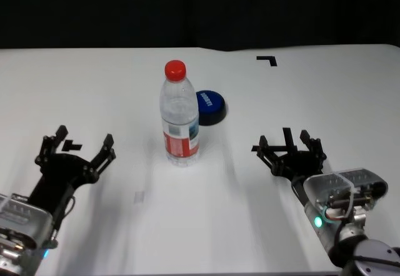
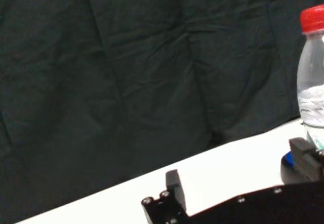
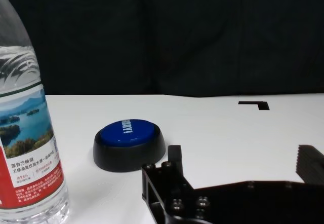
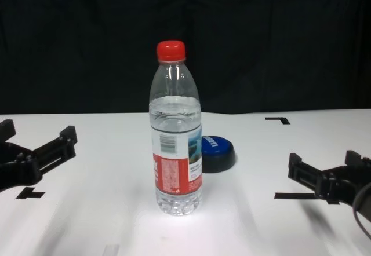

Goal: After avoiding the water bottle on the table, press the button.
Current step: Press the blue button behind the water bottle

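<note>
White tabletop fills the lower part of every view, and the table (image 1: pixel 94 88) is backed by a dark curtain (image 2: pixel 126 72). One bottle (image 1: pixel 180 117) is seen standing upright near the middle of the table, clear, partly filled with water, and closed by a red cap (image 4: pixel 170 50). Its label is red and white, with a barcode visible in the chest view and a lake-and-hills picture in the right wrist view; small printed characters are present on the red band, but they cannot be read. One button (image 1: pixel 209 106) is placed just behind the bottle and a little toward the robot's right, close to it but apart; its blue dome is set in a dark base, and white lettering is printed across the top, too small to be read. Several black tape marks are counted on the table: a corner mark (image 1: pixel 267 59) at the far right, and others partly hidden near each gripper. Two grippers are seen, both low over the near part of the table and well apart from the bottle. The left gripper (image 1: pixel 76 148) is held to the left of the bottle with its fingers spread and nothing between them. The right gripper (image 1: pixel 289 145) is held to the right, likewise spread and holding nothing.
</note>
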`<move>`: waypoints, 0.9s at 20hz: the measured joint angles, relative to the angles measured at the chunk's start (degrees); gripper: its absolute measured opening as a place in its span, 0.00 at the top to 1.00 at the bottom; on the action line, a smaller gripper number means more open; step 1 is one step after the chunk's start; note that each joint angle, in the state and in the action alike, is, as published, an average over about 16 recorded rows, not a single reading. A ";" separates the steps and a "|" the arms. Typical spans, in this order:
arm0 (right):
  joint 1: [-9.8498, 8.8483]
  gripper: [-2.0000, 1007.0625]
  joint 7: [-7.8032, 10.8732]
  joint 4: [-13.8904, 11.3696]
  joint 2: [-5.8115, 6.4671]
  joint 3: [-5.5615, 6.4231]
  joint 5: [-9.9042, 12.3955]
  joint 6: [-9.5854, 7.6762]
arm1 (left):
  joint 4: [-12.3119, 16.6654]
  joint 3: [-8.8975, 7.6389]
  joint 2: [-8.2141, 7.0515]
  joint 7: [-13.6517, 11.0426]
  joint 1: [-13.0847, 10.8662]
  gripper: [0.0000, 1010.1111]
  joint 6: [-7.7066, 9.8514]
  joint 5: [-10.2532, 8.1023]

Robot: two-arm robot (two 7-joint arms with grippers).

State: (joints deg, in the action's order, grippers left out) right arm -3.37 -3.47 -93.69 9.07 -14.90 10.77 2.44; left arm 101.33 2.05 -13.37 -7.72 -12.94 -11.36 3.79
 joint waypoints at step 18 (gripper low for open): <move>0.00 0.00 0.00 0.00 0.00 0.00 0.00 0.00 | -0.22 -0.70 2.13 0.79 -1.62 0.01 -0.36 0.93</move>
State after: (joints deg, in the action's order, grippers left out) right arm -3.37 -3.47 -93.69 9.07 -14.90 10.76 2.44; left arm 101.11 1.35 -11.24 -6.93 -14.56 -11.72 4.71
